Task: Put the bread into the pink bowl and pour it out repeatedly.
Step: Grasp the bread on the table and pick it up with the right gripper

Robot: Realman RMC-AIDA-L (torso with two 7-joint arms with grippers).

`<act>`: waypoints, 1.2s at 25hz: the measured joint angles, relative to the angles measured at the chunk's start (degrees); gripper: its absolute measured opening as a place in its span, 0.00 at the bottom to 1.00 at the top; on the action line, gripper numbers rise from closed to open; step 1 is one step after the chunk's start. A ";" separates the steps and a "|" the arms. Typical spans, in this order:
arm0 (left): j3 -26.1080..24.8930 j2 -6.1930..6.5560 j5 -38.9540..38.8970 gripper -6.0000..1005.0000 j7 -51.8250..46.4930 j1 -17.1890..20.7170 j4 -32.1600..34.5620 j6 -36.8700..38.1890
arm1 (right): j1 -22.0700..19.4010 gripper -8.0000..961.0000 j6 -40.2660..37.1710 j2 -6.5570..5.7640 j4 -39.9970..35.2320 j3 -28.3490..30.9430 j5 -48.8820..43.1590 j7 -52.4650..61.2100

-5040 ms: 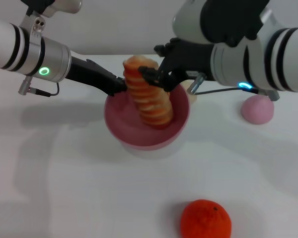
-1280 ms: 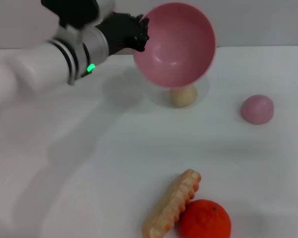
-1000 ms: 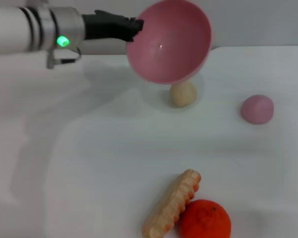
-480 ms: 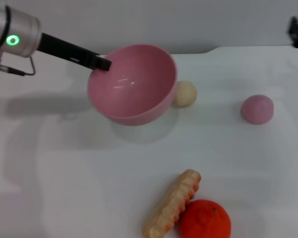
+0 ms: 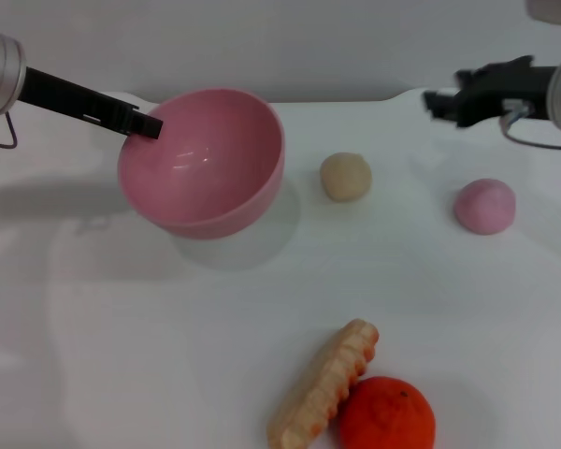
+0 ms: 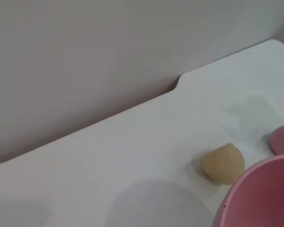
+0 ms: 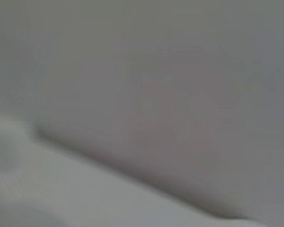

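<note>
The left gripper reaches in from the robot's left side and its dark fingers pinch the rim of the pink bowl at the bowl's left edge. The bowl is tilted, with its opening turned up and a little toward the camera, and its inside shows nothing but some small reflections. It casts a soft shadow on the white desk under it; whether its bottom touches the desk or hangs just over it I cannot tell. The bread lies on the desk near the front edge of the head view, well apart from the bowl, with its long side running diagonally. Its right end touches the orange fruit, which sits just beside it at the front. A small beige ball rests on the desk just to the right of the bowl, not touching it, and in the left wrist view this ball appears beside the pink rim. A small pink ball lies farther to the right. The right gripper is held in the air over the far right part of the desk, above the pink ball, holding nothing; whether its fingers are spread or pressed together I cannot tell. The right wrist view shows only a grey blurred surface.
</note>
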 joint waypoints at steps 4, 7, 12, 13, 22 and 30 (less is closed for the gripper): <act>-0.02 0.06 0.43 0.05 0.31 0.00 0.14 0.08 | 3.05 0.52 -23.29 2.10 -8.96 6.86 -0.30 -6.53; -0.04 0.07 0.45 0.05 0.46 0.00 0.23 0.13 | 6.29 0.52 -38.85 2.31 -13.85 9.85 -0.40 -7.80; -0.05 -0.23 0.46 0.05 0.48 0.08 0.19 0.17 | 11.57 0.52 -55.87 2.58 -14.97 11.40 -0.40 -7.86; -0.05 -0.30 0.46 0.05 0.42 0.08 0.18 0.19 | 12.72 0.52 -58.52 2.81 -14.49 11.50 -0.36 -7.97; -0.10 -1.30 0.21 0.05 0.04 0.18 0.20 0.34 | 19.61 0.52 -66.46 4.18 -4.32 9.38 -0.03 -14.00; -0.84 -2.91 0.00 0.05 0.53 1.29 0.32 -1.28 | 20.20 0.52 -57.90 4.70 0.89 4.79 0.03 -25.30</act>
